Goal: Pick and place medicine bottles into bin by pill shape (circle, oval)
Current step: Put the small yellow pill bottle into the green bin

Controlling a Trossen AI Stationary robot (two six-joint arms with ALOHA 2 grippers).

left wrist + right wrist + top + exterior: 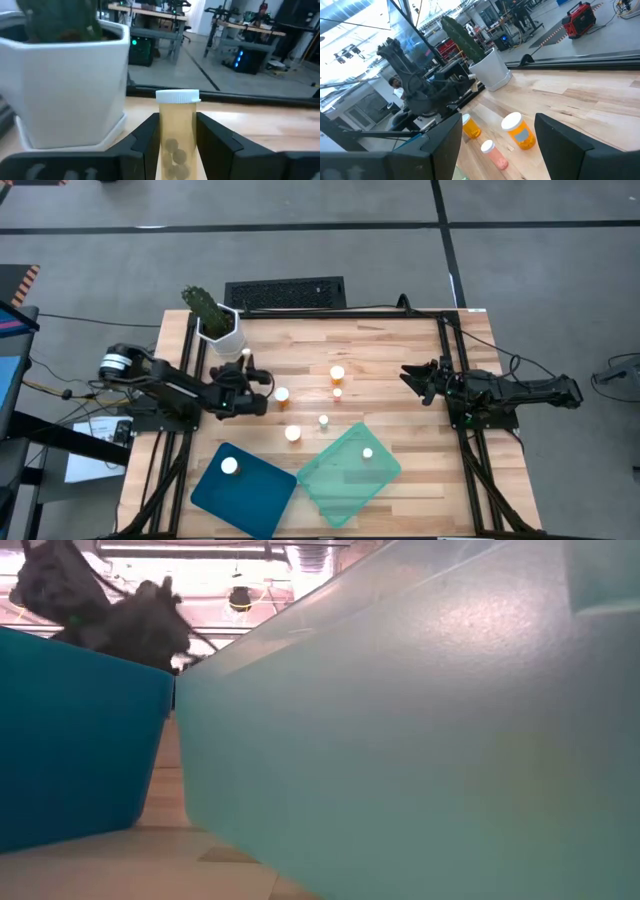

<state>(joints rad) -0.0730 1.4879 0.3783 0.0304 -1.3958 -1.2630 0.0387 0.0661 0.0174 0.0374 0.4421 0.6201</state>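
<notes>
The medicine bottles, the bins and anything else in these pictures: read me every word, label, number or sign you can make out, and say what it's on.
None can be read.
Bottle between the left hand's fingers: pills show through it, no print visible.
Wide bottle on the table: has a pale label, too blurred to read.
Blue bin and green bin: no markings visible.
Paper beside the table: too small to read.

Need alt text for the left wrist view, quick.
The left gripper has its jaws on either side of an upright amber medicine bottle with a white cap and round pills inside. The white plant pot stands close beside it on the wooden table.
</notes>
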